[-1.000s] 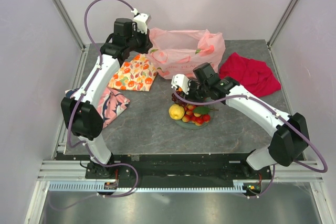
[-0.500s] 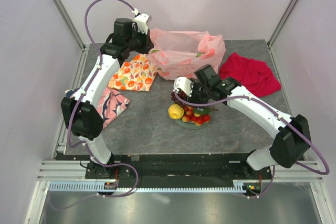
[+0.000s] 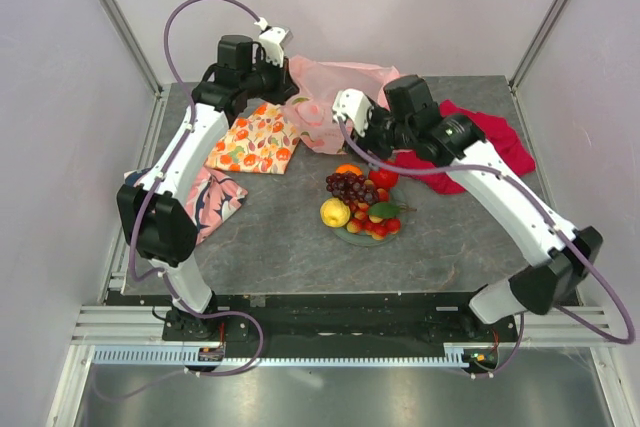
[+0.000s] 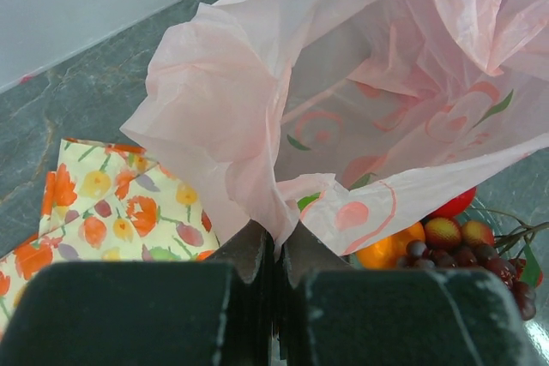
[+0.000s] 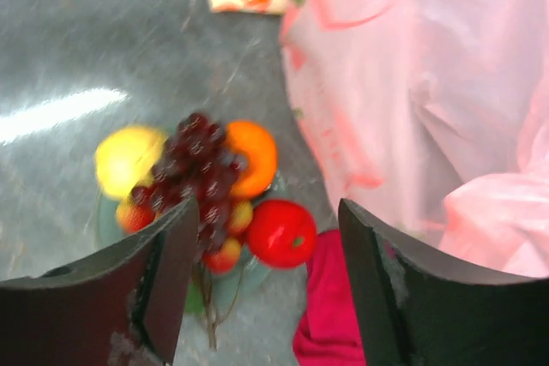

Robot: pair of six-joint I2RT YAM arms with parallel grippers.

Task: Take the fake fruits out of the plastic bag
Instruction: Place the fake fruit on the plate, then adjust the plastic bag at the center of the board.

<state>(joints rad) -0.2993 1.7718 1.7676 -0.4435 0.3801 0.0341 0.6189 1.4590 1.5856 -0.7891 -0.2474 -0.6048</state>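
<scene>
The fake fruits lie heaped on a small green plate mid-table: a grape bunch, orange, red apple, a yellow fruit and little red pieces. The pale-pink plastic bag is at the back. My left gripper is shut on a fold of its rim, holding the bag's mouth up. My right gripper hangs open and empty above the bag's front edge and the fruits. I cannot see into the bag's bottom.
A flower-printed cloth lies left of the bag, and a pink-and-navy cloth sits near the left edge. A red cloth lies at the back right, partly under my right arm. Frame posts stand at the back corners.
My right gripper opened over the plate, leaving the grape bunch on the pile, then rose and moved back toward the bag. The left gripper kept its hold on the bag.
</scene>
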